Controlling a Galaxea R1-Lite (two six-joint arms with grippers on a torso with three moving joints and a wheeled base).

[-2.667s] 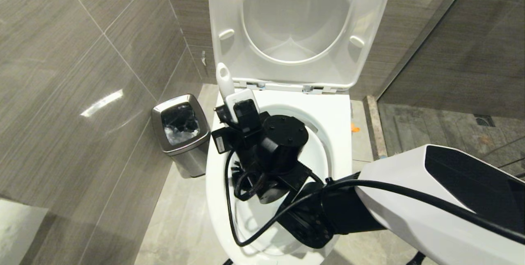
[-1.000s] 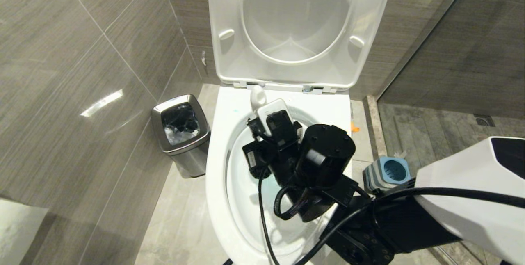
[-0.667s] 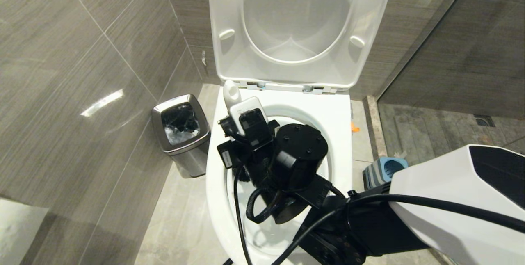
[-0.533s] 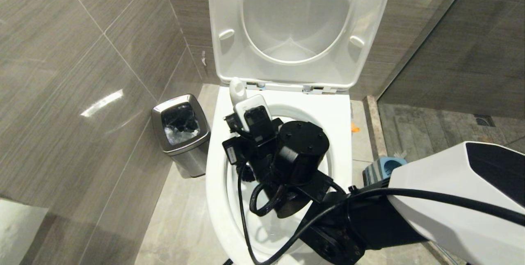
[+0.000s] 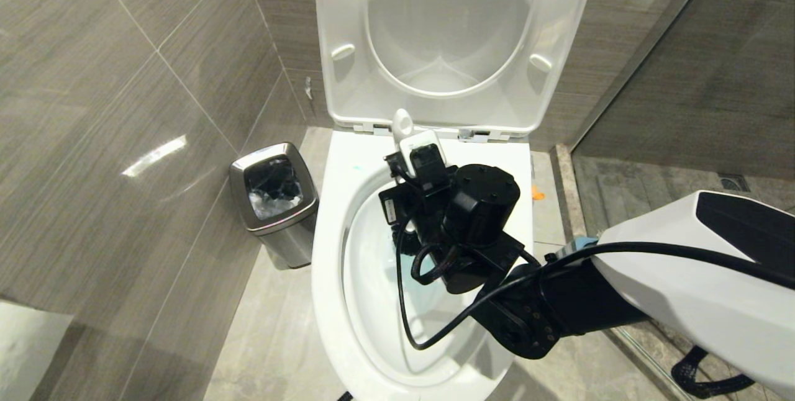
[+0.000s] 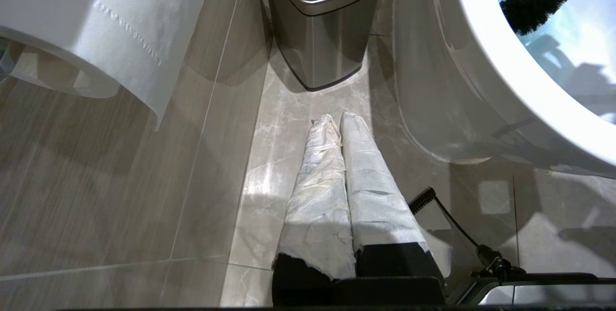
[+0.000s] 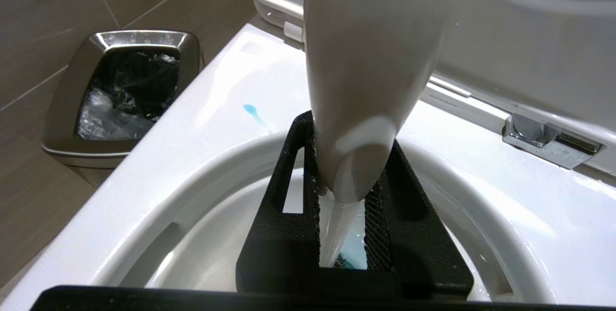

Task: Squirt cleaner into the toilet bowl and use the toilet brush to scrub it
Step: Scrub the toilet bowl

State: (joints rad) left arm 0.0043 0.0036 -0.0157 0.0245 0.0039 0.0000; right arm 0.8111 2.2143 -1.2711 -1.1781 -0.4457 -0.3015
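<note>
Pinching the slim, glossy white handle of the toilet brush (image 7: 365, 84) between ribbed black fingers (image 7: 376, 234) of the right gripper (image 7: 344, 234), black bristle head (image 6: 529, 0) down inside the toilet bowl (image 5: 332, 252), over turquoise cleaner (image 7: 355, 253). Likely to slip on smooth wet plastic, or flick droplets onto the rim. Left gripper (image 6: 337, 123) parked well above the floor, fingers pressed together.

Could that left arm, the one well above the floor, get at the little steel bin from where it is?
Probably yes. The left gripper hangs shut above bare floor, and nothing stands between it and the bin just ahead.
</note>
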